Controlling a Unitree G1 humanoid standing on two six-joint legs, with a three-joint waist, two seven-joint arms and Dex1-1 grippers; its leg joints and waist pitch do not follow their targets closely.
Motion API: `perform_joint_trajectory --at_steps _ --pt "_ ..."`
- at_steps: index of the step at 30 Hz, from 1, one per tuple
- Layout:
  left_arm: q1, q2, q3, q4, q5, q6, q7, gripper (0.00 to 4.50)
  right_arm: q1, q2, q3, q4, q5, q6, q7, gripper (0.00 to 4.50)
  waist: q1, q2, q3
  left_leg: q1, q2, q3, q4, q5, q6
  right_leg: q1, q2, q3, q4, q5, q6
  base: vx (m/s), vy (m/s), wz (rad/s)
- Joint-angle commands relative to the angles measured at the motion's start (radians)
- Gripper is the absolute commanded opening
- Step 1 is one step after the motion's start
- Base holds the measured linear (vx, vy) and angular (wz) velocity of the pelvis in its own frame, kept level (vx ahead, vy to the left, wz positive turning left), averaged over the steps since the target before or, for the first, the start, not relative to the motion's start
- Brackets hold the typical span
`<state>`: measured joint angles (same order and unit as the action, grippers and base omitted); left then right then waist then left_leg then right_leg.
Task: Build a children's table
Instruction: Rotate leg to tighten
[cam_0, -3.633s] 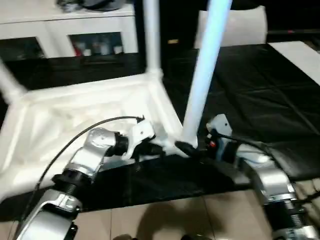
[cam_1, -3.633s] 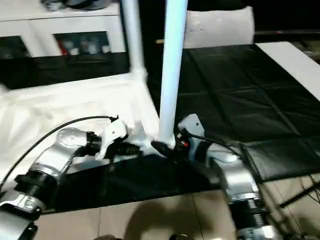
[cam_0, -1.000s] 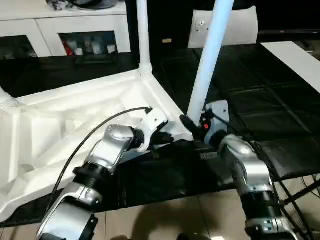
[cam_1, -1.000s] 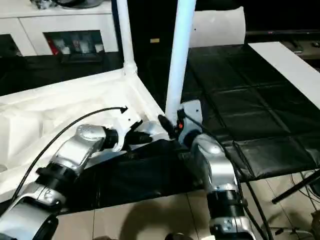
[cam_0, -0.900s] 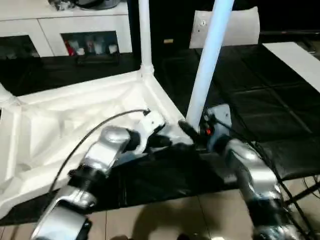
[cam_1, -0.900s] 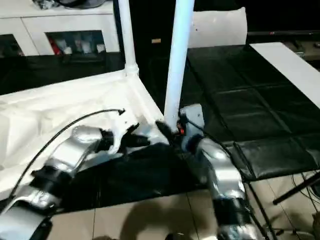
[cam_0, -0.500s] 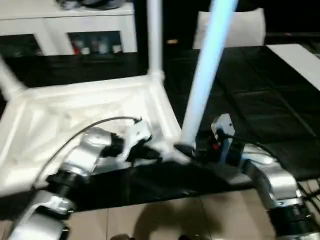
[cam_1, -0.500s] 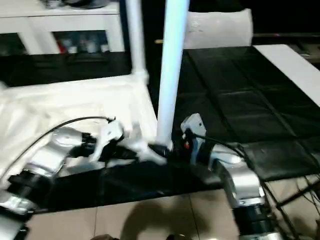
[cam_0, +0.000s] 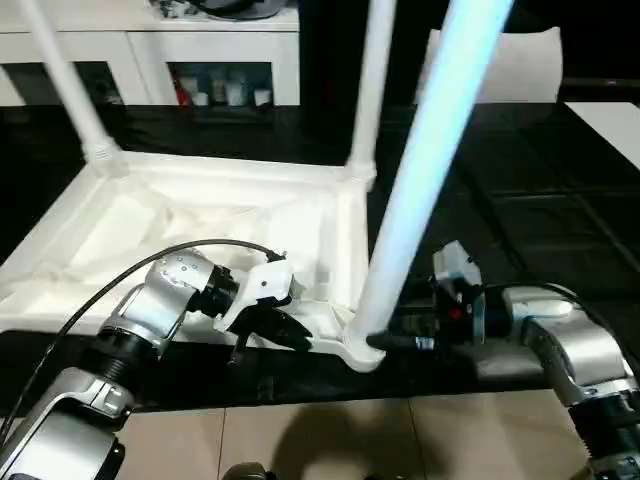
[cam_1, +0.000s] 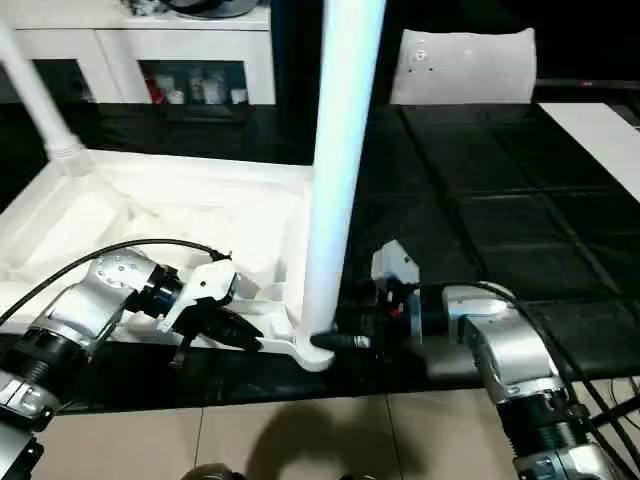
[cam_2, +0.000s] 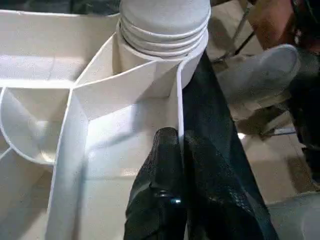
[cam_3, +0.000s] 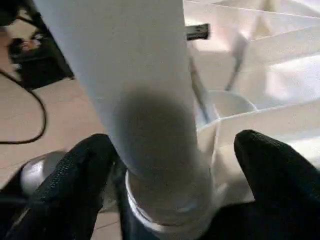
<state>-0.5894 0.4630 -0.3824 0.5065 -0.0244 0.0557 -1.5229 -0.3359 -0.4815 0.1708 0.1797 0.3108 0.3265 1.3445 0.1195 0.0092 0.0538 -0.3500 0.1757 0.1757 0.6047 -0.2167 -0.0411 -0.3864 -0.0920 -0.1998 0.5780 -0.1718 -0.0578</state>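
Black padded mat (cam_0: 560, 220), white cabinet (cam_0: 150, 45) behind

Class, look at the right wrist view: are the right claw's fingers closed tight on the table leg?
No: the fingers stand apart on either side of the leg.

The table top (cam_0: 200, 225) is lying upside down on the mat (cam_0: 520, 200), left of centre, with its legs standing up from the corner sockets. One leg (cam_0: 425, 170) is rising from the near right corner, another (cam_0: 368, 90) from the far right corner, a third (cam_0: 65, 85) from the far left. The left gripper (cam_0: 285, 328) is sitting at the near edge of the top, just left of the near right leg. The right gripper (cam_0: 400, 335) is sitting right of that leg's base, its fingers (cam_3: 75, 185) standing on either side of it. A cabinet (cam_0: 150, 50) is standing far left behind the top. A board (cam_0: 615, 115) is lying at the far right.
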Motion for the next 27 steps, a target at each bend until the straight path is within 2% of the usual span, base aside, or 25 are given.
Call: perform_joint_trajectory --at_steps 1,2,3,11,12,14,19,20,21,27 --pt "-0.031 -0.014 -0.023 -0.014 -0.014 -0.032 -0.052 0.00 -0.025 -0.013 0.007 0.005 0.012 0.009 0.033 3.80 -0.005 -0.008 -0.073 0.005 0.086 -0.030 -0.067 -0.087 0.064 0.061 -0.102 0.096 -0.070 -0.269 -0.062 0.000 0.000 0.00" --pt "-0.033 -0.017 -0.024 -0.008 -0.014 -0.035 -0.055 0.00 -0.031 -0.015 0.014 0.012 0.015 0.012 0.048 3.56 -0.005 -0.007 -0.072 0.005 0.087 -0.030 -0.068 -0.087 0.062 0.060 -0.103 0.097 -0.070 -0.264 -0.065 0.000 0.000 0.00" --pt "-0.035 -0.019 -0.024 -0.004 -0.014 -0.040 -0.056 0.00 -0.036 -0.019 0.020 0.017 0.017 0.012 0.063 3.48 -0.005 -0.011 -0.072 0.003 0.082 -0.027 -0.067 -0.091 0.063 0.061 -0.103 0.097 -0.072 -0.268 -0.064 0.000 0.000 0.00" --pt "-0.037 -0.025 -0.026 0.012 -0.013 -0.055 -0.058 0.00 -0.057 -0.022 0.041 0.037 0.019 0.011 0.106 2.90 -0.002 -0.012 -0.072 0.003 0.082 -0.028 -0.067 -0.088 0.060 0.062 -0.102 0.095 -0.074 -0.294 -0.050 0.000 0.000 0.00" --pt "-0.038 -0.025 -0.026 0.014 -0.014 -0.056 -0.058 0.00 -0.061 -0.024 0.046 0.041 0.019 0.010 0.115 2.61 -0.001 -0.012 -0.072 0.003 0.082 -0.028 -0.067 -0.085 0.059 0.062 -0.103 0.095 -0.074 -0.292 -0.050 0.000 0.000 0.00" --pt "-0.039 -0.024 -0.026 0.020 -0.012 -0.060 -0.055 0.00 -0.066 -0.025 0.053 0.047 0.017 0.008 0.128 2.53 0.000 -0.014 -0.072 0.003 0.082 -0.028 -0.067 -0.083 0.061 0.062 -0.102 0.095 -0.074 -0.288 -0.050 0.000 0.000 0.00" --pt "-0.043 -0.027 -0.022 0.036 -0.007 -0.069 -0.046 0.00 -0.073 -0.027 0.067 0.061 0.011 -0.001 0.148 2.20 0.001 -0.013 -0.072 0.003 0.082 -0.028 -0.067 -0.083 0.061 0.062 -0.102 0.095 -0.074 -0.291 -0.049 0.000 0.000 0.00" --pt "-0.044 -0.028 -0.020 0.040 -0.007 -0.069 -0.043 0.00 -0.073 -0.025 0.069 0.061 0.009 -0.003 0.147 2.20 0.001 -0.008 -0.070 0.003 0.081 -0.028 -0.067 -0.085 0.061 0.061 -0.102 0.095 -0.075 -0.292 -0.049 0.000 0.000 0.00" --pt "-0.044 -0.030 -0.018 0.043 -0.008 -0.069 -0.040 0.00 -0.072 -0.024 0.070 0.061 0.008 -0.004 0.148 2.14 0.001 -0.011 -0.070 0.003 0.081 -0.028 -0.067 -0.089 0.059 0.060 -0.102 0.095 -0.076 -0.296 -0.046 0.000 0.000 0.00" --pt "-0.052 -0.071 0.016 0.062 -0.016 -0.011 0.050 0.00 -0.028 0.008 0.045 0.007 0.039 0.050 0.077 2.07 0.005 -0.013 -0.068 0.008 0.084 -0.027 -0.069 -0.093 0.056 0.059 -0.102 0.096 -0.080 -0.310 -0.042 0.000 0.000 0.00"
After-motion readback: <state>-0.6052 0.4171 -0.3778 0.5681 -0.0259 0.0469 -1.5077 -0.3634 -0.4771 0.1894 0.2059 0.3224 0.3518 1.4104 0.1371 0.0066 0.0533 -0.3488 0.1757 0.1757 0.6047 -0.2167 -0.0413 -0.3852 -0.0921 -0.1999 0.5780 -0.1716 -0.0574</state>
